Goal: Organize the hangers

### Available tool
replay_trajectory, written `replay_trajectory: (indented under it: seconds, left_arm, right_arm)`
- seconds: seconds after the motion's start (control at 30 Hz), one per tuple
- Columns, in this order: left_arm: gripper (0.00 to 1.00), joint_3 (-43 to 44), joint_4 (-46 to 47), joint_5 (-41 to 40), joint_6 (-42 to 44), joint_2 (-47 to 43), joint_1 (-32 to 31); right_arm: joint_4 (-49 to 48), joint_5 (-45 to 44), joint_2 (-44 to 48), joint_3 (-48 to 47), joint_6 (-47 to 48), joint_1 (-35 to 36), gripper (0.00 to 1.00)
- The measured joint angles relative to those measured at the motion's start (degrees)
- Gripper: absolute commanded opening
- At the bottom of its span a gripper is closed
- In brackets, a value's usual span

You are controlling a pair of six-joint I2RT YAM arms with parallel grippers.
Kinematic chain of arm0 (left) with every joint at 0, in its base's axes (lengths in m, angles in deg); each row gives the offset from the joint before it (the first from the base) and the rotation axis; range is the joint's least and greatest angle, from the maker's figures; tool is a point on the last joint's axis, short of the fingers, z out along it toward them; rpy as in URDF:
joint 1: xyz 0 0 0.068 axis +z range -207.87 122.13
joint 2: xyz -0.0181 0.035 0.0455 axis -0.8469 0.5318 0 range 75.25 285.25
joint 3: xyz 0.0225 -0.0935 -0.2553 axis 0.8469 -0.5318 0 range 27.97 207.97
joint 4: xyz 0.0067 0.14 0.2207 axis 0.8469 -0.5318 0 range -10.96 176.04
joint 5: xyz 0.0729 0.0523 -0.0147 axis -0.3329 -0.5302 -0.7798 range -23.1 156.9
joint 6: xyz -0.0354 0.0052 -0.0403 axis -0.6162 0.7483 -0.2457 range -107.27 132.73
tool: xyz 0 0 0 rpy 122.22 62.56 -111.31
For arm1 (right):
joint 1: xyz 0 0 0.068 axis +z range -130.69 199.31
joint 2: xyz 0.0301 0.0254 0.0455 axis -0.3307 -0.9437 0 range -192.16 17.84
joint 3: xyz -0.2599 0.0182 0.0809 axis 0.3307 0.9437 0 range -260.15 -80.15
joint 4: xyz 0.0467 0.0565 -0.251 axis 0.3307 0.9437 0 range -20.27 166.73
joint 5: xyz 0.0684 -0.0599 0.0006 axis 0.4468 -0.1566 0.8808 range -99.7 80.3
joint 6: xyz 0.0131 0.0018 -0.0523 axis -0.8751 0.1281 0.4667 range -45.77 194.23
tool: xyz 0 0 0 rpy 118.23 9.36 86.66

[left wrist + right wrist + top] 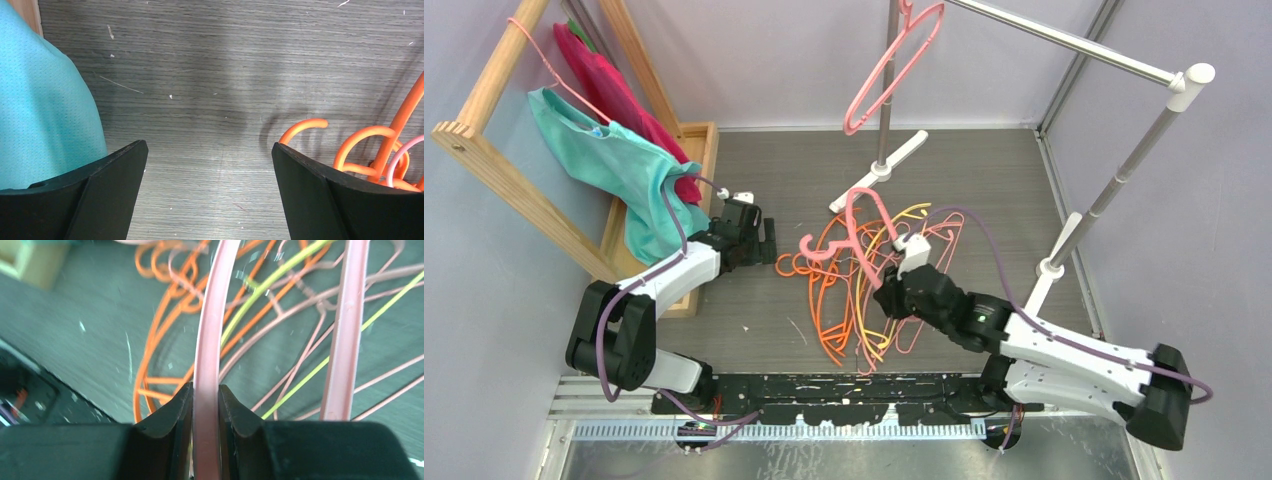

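Lifting 1 pink hanger [207,330] out of the pile is the step I judge to be in hand. My right gripper [205,392] is pinched tight on its bar, and in the top view its hook rides above the tangle. The rest of the hangers [849,320], orange, yellow and pink, lie heaped on the table [754,335] between the 2 arms. Another pink one [894,65] hangs on the metal rail [1064,40] at the back. My left gripper [210,147] is spread wide and empty, low over the table, just beside the orange hooks [305,125]. Next I would need to raise the held hanger free without dragging its neighbours, then turn its hook toward the rail.
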Motion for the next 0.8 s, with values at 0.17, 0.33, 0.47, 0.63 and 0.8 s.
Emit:
replay_trajectory:
  seconds: [0.17, 0.33, 0.47, 0.63, 0.8]
  left_arm:
    - [0.98, 0.0, 0.1, 0.1, 0.0, 0.0, 0.0]
    - [0.98, 0.0, 0.1, 0.1, 0.0, 0.0, 0.0]
    - [0.98, 0.0, 0.1, 0.1, 0.0, 0.0, 0.0]
    - [0.98, -0.3, 0.3, 0.1, 0.0, 0.0, 0.0]
    - [0.98, -0.3, 0.4, 0.1, 0.0, 0.1, 0.0]
  right_arm:
    - [0.0, -9.0, 9.3, -2.6, -2.3, -2.2, 0.07]
    - [-2.0, -15.7, 11.8, -5.7, -2.4, -6.7, 0.01]
    - [-6.1, -20.5, 12.8, -6.5, -2.1, -8.2, 0.01]
    - [-14.2, -24.9, 14.1, -6.8, -0.5, -8.8, 0.01]
    - [-27.6, -26.4, 14.5, -6.8, 2.3, -9.5, 0.01]
